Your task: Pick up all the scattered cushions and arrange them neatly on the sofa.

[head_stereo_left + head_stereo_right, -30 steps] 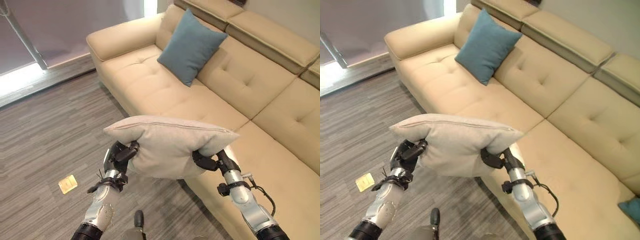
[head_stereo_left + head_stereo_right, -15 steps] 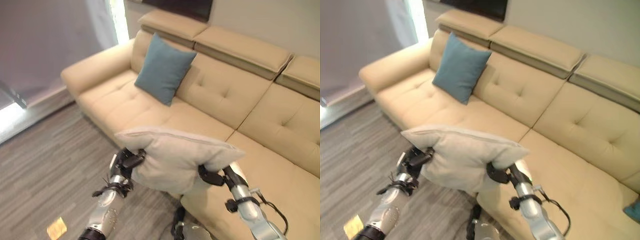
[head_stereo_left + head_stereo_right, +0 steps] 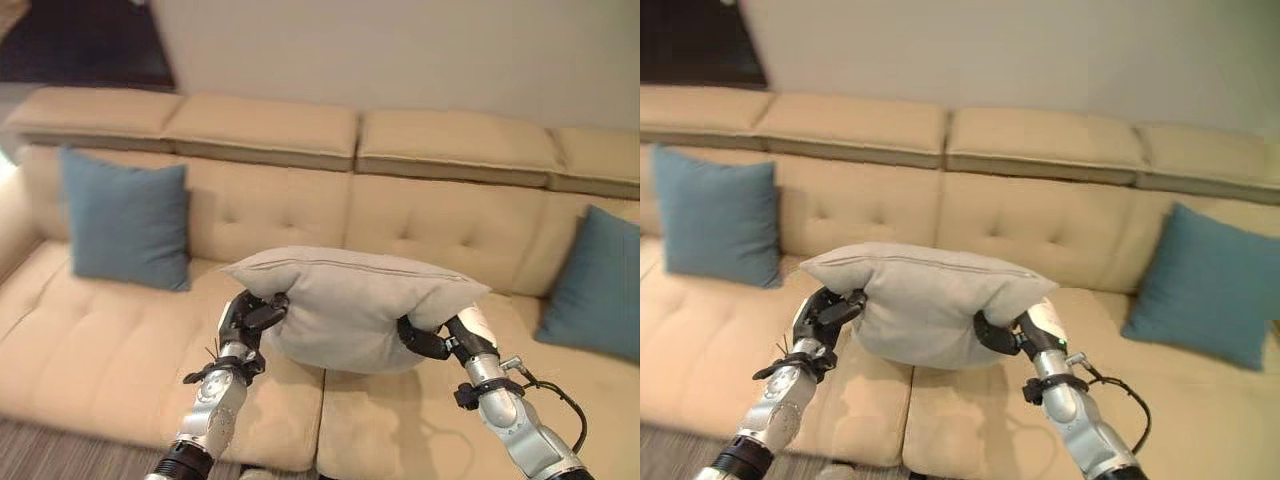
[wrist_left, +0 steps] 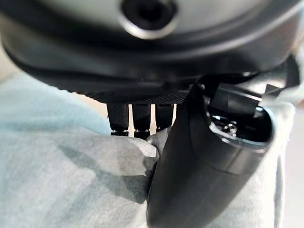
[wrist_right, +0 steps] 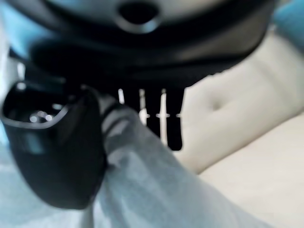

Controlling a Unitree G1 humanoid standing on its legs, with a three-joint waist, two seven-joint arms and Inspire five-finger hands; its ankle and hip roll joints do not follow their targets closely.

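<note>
We hold the grey cushion [image 3: 355,305] above the sofa [image 3: 130,350] seat, long side across us; left hand [image 3: 245,320] and right hand [image 3: 440,338] pinch its ends, equally near the backrest.

Beige tufted sofa [image 3: 120,350], teal cushion [image 3: 127,220] propped at its left, another teal cushion [image 3: 597,285] at right

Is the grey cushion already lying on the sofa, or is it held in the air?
Held in the air: the left hand and right hand pinch the grey cushion above the sofa seat.
</note>
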